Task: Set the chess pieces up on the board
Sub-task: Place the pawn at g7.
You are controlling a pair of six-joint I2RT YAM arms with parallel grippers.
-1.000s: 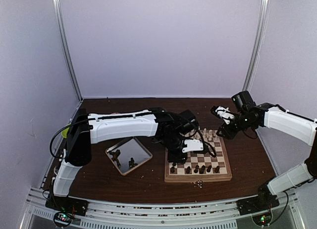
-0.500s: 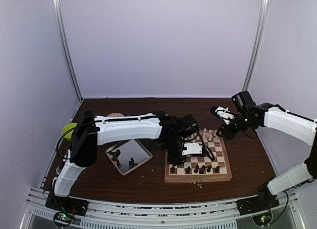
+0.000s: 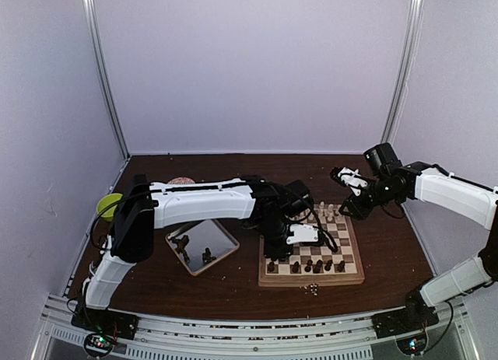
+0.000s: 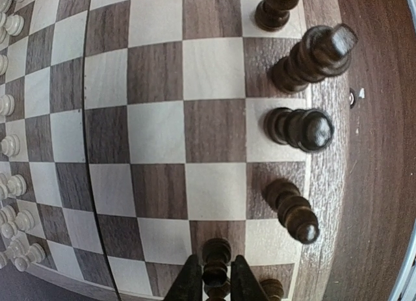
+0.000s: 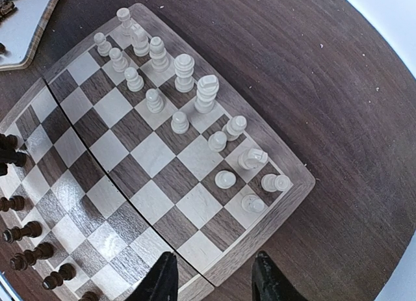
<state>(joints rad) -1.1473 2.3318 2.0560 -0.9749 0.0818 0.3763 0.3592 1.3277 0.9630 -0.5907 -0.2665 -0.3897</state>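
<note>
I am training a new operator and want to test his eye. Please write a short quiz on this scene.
1. True or false: the left gripper grips a pale piece.
2. The right gripper is: A) shut on a pawn; B) open, empty; C) out of view.
3. Which colour stands along the far edge of the board in the top view?
Key: 1 false, it grips a dark piece; 2 B; 3 pale pieces.

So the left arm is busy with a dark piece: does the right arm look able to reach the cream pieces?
Probably yes: the right gripper hangs open near the cream pieces, with nothing between them.
</note>
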